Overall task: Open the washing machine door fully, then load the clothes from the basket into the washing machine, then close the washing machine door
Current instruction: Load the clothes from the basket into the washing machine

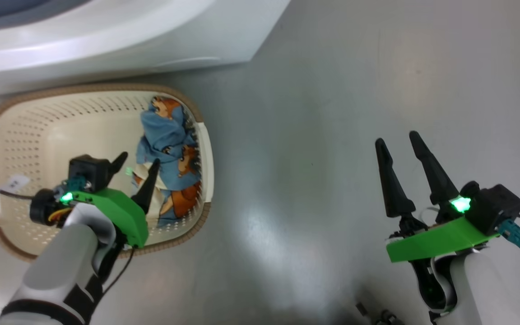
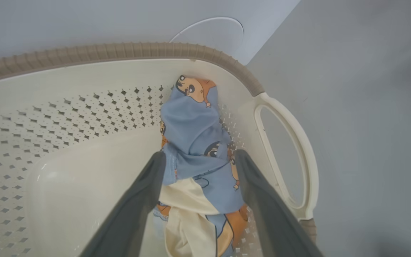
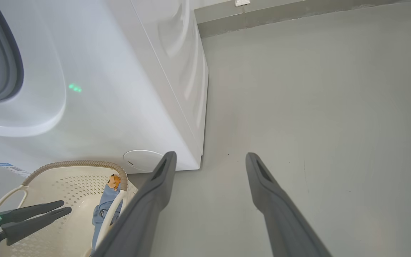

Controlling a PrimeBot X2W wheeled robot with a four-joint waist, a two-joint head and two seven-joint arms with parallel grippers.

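the left end effector (image 1: 139, 159) reaches down into the basket (image 1: 39, 131) with its two dark fingers spread wide. the clothes (image 2: 194, 132), a light blue bundle printed with orange-brown bears plus a flap of cream cloth, lie directly between and ahead of those fingers. in the left wrist view one finger (image 2: 139, 192) runs along each flank of the bundle, and the cream flap sits low between them. the jaws are not pinched on the cloth; whether the fingers brush it i cannot tell. beyond the fingertips the bundle stretches up against the basket's perforated wall, just beside the looped handle (image 2: 287, 117) off to the end effector's right. to the left of the fingers lie the basket's cream plastic bottom and its dotted wall.

the washing machine (image 1: 106, 40) stands just past the basket's brown rim, ahead of the left end effector.

the right end effector (image 1: 396, 138) hovers well apart from the basket, over the grey floor (image 1: 332, 90). its fingers are also spread wide and hold nothing. in its wrist view the washing machine's white front lies ahead and to its left, with a round cap (image 3: 139, 160) low on the panel just beyond its left fingertip and a grey seal ring (image 3: 14, 60) at the far left edge. the basket with the clothes sits below and to its left, and the left end effector's fingers point into it.
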